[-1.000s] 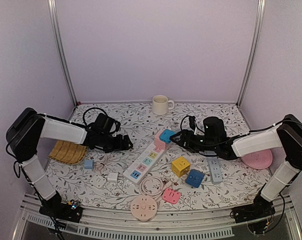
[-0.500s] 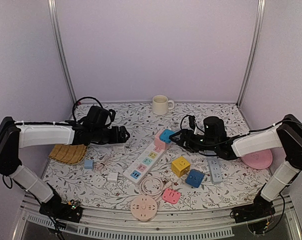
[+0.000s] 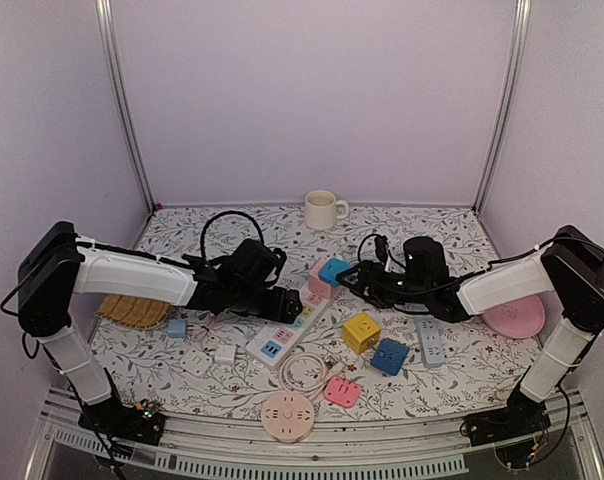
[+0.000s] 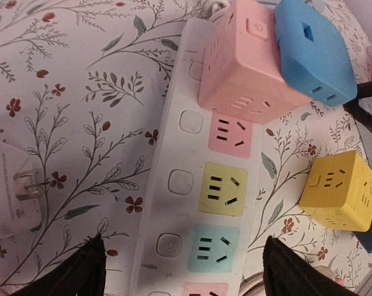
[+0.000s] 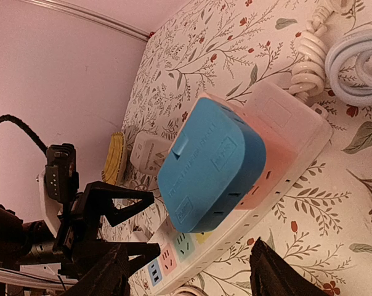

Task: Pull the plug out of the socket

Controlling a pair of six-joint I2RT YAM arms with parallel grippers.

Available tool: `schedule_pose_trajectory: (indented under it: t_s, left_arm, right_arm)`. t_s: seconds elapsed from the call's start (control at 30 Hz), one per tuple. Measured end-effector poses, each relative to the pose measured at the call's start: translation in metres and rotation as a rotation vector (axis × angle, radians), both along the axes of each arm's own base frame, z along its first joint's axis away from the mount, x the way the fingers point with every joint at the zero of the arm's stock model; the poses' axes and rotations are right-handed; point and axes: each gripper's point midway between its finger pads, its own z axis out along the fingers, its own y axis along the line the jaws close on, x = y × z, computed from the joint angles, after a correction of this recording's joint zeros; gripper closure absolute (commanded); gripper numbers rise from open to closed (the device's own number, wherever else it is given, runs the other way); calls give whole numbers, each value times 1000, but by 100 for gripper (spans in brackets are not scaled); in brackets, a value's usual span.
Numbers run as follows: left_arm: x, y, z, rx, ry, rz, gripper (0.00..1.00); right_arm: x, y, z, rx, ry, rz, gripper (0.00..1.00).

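A white power strip (image 3: 290, 322) with coloured sockets lies mid-table. A pink cube adapter (image 3: 318, 284) sits plugged in at its far end, with a blue plug (image 3: 333, 270) on top of it. My left gripper (image 3: 287, 304) is open, and its fingers straddle the strip (image 4: 192, 185) at the teal socket in the left wrist view. My right gripper (image 3: 351, 278) is open and empty, just right of the blue plug (image 5: 210, 163) and apart from it. The pink adapter (image 5: 278, 139) shows under the plug in the right wrist view.
A yellow cube (image 3: 361, 331), a blue cube (image 3: 390, 356) and a grey-blue strip (image 3: 429, 340) lie right of the strip. A coiled white cable (image 3: 304, 372), a pink socket (image 3: 342, 391) and a round socket (image 3: 287, 415) lie in front. A mug (image 3: 322, 210) stands behind, a pink plate (image 3: 517, 320) far right.
My left arm has swung right from the table's left side to the power strip, and its open gripper now straddles the strip. The right arm has barely moved.
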Motion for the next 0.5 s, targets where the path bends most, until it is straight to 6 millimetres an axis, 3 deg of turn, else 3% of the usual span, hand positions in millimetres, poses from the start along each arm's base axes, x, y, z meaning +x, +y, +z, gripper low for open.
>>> schedule_pose_trajectory:
  t_s: [0.23, 0.5]
  left_arm:
    - [-4, -9, -27, 92, 12, -30, 10]
    - [-5, -21, -41, 162, -2, -77, 10]
  right_arm:
    - [3, 0, -14, -5, 34, -10, 33]
    - [11, -1, -16, 25, 47, -20, 33]
